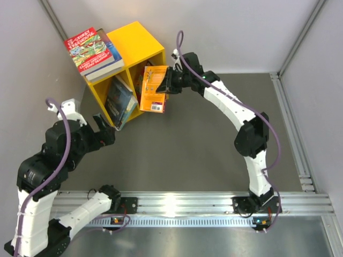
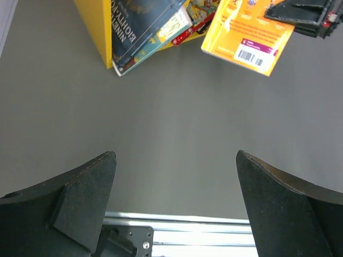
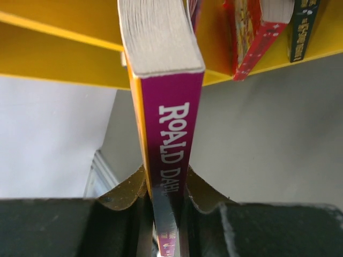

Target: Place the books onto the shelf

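The yellow shelf (image 1: 136, 45) stands at the back left, split into two compartments. A red Treehouse book (image 1: 88, 48) lies on a stack on top of it. A dark blue book (image 1: 120, 101) leans in the left compartment. My right gripper (image 1: 169, 80) is shut on an orange book (image 1: 153, 88) with a purple Roald Dahl spine (image 3: 171, 134), held upright at the mouth of the right compartment. In the right wrist view the gripper (image 3: 165, 176) clamps the spine just below the shelf (image 3: 53, 59). My left gripper (image 1: 104, 131) is open and holds nothing, just in front of the shelf's left corner.
A red book (image 3: 252, 37) and a dark book (image 3: 303, 27) stand inside the shelf. Grey walls close in the table at the left, back and right. An aluminium rail (image 1: 177, 203) runs along the near edge. The left wrist view shows the shelf wall (image 2: 94, 27) and bare tabletop.
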Robot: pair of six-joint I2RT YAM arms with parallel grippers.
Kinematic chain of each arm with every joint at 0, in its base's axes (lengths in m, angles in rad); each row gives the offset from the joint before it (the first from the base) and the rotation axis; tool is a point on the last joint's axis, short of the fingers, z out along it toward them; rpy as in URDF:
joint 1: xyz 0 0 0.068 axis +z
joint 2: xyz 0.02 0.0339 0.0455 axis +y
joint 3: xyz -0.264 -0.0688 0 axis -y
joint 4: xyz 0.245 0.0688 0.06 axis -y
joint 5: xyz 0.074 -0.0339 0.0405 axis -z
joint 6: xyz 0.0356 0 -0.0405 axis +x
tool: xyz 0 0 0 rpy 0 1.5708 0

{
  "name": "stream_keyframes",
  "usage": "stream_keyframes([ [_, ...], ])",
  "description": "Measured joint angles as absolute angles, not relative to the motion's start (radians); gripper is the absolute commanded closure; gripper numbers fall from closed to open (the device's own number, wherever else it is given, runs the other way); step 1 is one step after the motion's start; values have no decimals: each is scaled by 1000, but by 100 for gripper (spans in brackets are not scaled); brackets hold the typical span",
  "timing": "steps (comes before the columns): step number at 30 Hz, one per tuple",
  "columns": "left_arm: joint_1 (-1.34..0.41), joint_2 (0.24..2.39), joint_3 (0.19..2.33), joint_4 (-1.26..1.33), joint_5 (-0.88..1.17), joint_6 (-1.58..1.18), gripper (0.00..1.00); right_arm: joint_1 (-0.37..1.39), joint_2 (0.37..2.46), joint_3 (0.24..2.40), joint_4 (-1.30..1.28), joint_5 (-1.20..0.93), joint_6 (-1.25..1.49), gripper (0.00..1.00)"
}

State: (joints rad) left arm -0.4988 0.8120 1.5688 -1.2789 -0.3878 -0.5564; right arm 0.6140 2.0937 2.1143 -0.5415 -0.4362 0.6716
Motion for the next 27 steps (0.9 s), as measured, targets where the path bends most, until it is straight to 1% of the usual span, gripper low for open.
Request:
stream_keyframes([
  [7, -499, 773, 1588, -1335, -405, -605, 3, 660, 2202, 2229, -573, -278, 656, 100],
  [15, -499, 764, 1596, -1344, -405, -635, 3, 707, 2212, 2260, -531, -16, 647, 100],
  [23, -499, 782, 1613, -1349, -387, -637, 3, 742, 2214, 2217, -309, 185, 658, 100],
  [27, -499, 798, 1624, -1349, -378, -637, 3, 765, 2262, 2213, -196, 266, 659, 100],
])
